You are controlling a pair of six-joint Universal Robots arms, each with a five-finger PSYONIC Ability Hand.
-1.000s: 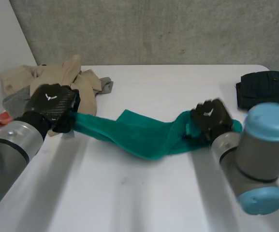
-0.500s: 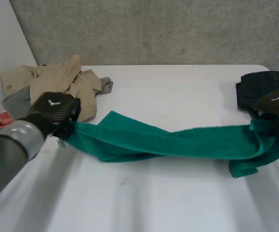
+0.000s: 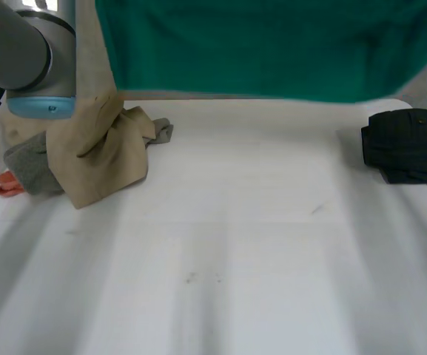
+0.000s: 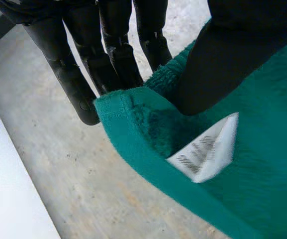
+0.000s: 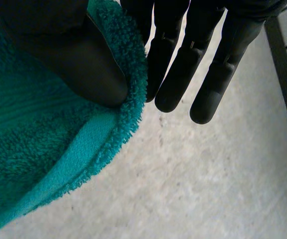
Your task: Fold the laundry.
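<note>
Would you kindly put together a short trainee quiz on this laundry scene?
1. True or false: the green towel lies flat on the table.
2. What sits on the towel near the left hand's thumb? A a white label; B a button; C a zip.
3. Fill in: the dark folded garment lies at the table's ____ edge.
Key: 1 false, the left hand and right hand pinch it aloft; 2 A; 3 right.
</note>
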